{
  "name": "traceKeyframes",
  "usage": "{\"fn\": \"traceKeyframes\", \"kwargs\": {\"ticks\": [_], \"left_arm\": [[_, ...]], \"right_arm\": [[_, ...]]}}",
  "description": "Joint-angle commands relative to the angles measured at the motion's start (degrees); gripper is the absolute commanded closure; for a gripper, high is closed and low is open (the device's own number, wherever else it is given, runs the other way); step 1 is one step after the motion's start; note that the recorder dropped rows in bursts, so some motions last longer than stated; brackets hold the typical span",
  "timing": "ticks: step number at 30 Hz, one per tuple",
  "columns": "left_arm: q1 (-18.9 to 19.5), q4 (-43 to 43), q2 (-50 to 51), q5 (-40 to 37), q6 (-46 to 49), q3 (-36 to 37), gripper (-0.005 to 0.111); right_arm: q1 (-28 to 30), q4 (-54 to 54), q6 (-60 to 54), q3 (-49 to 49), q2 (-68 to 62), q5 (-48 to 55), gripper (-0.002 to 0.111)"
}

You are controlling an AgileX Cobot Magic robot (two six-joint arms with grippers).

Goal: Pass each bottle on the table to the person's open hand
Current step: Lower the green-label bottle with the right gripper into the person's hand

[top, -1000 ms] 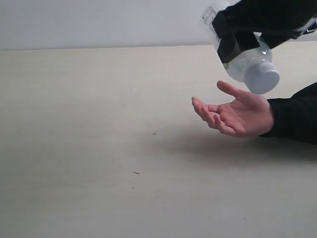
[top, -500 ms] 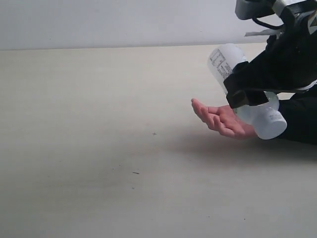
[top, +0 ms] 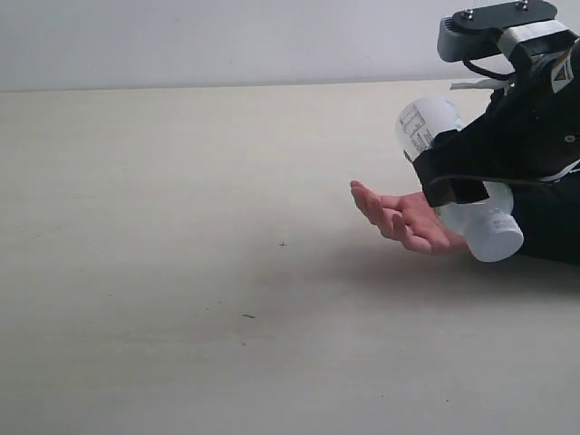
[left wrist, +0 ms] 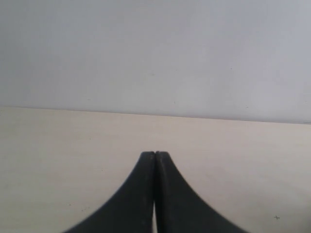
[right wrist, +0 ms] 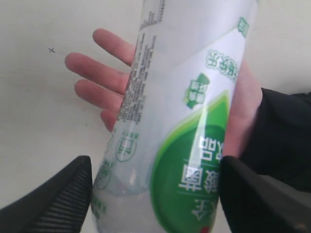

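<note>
Your right gripper (top: 456, 178) is clamping the green-label bottle (right wrist: 194, 97) mid-body, jaws spread wide around it. The bottle is slanting cap-down toward the wrist, hanging right over the person's open hand (top: 405, 220). Release is looking close.

Black right arm (top: 535, 136); grey bracket (top: 494, 29) on top (screws (top: 468, 14) visible), white tape (top: 535, 34), black cable (top: 478, 69). Ribbed pads (right wrist: 58, 204) on right gripper (right wrist: 155, 162).
</note>
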State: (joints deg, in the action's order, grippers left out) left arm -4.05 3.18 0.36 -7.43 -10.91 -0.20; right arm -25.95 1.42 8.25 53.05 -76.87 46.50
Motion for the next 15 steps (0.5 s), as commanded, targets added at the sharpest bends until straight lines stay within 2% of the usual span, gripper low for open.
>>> {"fn": "traceKeyframes", "kwargs": {"ticks": [1,15], "left_arm": [[0.07,-0.45,-0.36,0.05,0.07,0.2,0.107],[0.07,-0.45,-0.36,0.05,0.07,0.2,0.107]], "right_arm": [[0.79,0.55,-2.47,-0.11,-1.96,-0.97,0.108],[0.79,0.47,-3.66,-0.11,-10.24,-4.99,0.108]]}}
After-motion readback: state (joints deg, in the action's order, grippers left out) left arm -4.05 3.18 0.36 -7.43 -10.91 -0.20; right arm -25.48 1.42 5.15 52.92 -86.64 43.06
